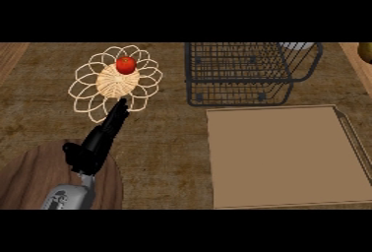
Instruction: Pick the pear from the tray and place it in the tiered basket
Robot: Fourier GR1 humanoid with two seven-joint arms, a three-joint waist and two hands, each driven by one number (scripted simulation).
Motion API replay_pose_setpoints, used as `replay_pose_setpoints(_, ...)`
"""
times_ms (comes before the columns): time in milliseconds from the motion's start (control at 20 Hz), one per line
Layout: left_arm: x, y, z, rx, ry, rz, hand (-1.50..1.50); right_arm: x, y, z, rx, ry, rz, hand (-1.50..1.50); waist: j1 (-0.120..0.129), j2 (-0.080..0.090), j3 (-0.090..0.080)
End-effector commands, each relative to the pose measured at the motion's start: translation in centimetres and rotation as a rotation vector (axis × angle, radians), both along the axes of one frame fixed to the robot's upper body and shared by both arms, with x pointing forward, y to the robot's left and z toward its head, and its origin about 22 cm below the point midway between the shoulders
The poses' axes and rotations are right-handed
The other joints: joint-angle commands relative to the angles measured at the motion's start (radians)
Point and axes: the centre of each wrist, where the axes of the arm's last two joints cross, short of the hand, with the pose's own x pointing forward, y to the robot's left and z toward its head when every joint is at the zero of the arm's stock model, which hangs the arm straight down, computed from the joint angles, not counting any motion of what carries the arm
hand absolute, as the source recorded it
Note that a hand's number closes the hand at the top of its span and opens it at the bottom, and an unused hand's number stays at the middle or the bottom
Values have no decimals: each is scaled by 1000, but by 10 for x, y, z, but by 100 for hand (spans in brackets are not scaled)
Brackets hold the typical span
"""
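left hand (98, 142) fingers straight toward wicker mat (116, 81), red fruit (126, 64) upright, tray (287, 157), tiered basket (243, 74)

left forearm (73, 196) rising from the lower left edge, black left hand (98, 140) extended, fingers straight, pointing up and right
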Motion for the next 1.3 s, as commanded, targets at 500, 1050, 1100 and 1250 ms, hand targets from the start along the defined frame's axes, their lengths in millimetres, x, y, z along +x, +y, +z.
replay_pose_setpoints(500,3,-9,-6,12,7,-6,0,73,149,84,89,62,32,150,10,6,-3)
replay_pose_setpoints(1050,6,-20,2,-13,-3,-15,0,103,239,57,35,134,82,150,27,13,-2)
replay_pose_setpoints(1100,-5,-17,-10,5,5,-33,0,107,234,33,47,131,92,150,31,15,-2)
replay_pose_setpoints(1250,-3,-5,-16,-12,14,-15,0,110,250,17,42,144,101,150,26,16,-3)
